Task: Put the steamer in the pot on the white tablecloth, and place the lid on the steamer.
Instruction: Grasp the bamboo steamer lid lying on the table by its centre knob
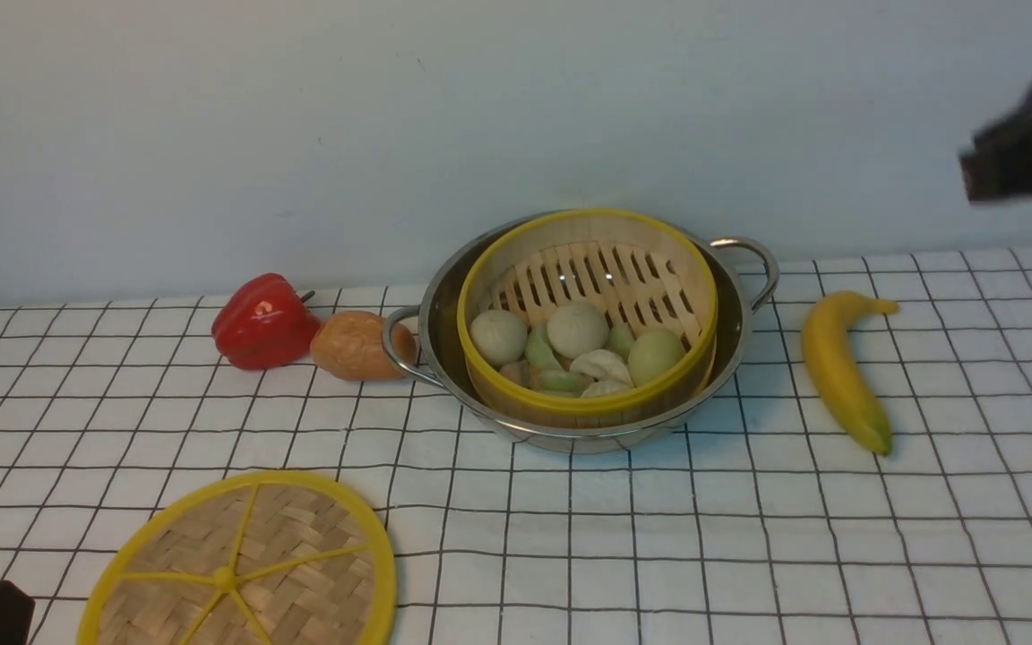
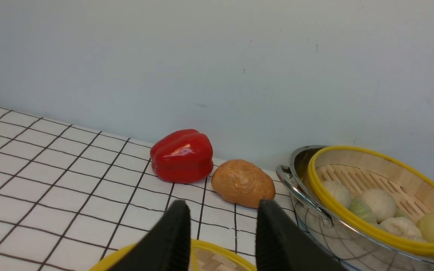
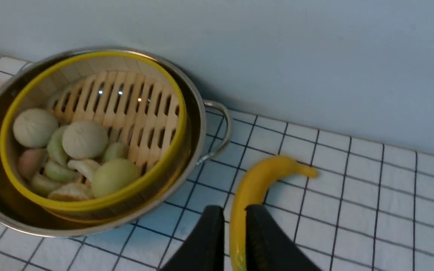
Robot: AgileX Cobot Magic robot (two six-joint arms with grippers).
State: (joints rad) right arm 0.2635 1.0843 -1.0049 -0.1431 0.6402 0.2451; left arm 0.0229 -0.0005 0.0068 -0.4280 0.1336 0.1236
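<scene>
Front view, and the steamer [image 1: 610, 278] is sitting in the pot [image 1: 441, 336], mouth up, yellow rim standing proud of the steel rim. It's round, so there's no long axis to call. The slatted base shows bare on the far side, with the buns and dumplings bunched at the near side. Whether it sits dead level, I can't tell. The pot stands on the white tablecloth [image 1: 659, 537] close to the back wall, one loop handle at near-left, the other at far-right.

Over to the lid [image 1: 238, 573]: flat on the cloth at the near-left, spokes facing up, well apart from the pot, its near edge cut off by the frame.

Left wrist view now. The left gripper [image 2: 222, 205] is well above that lid's rim, its fingers [image 2: 171, 241] parted with bare cloth showing between them. They hold nothing.

The right gripper [image 3: 234, 210] is up high on the right, blurred in the front view. Its fingers [image 3: 269, 244] are only narrowly parted and grip nothing. The banana [image 1: 838, 372] shows through the slit, lying on the cloth below.

That banana lies right of the pot, stem end toward the wall. A brown roll [image 1: 353, 345] sits just beside the left handle, and a red pepper [image 1: 263, 321] lies left of it.
</scene>
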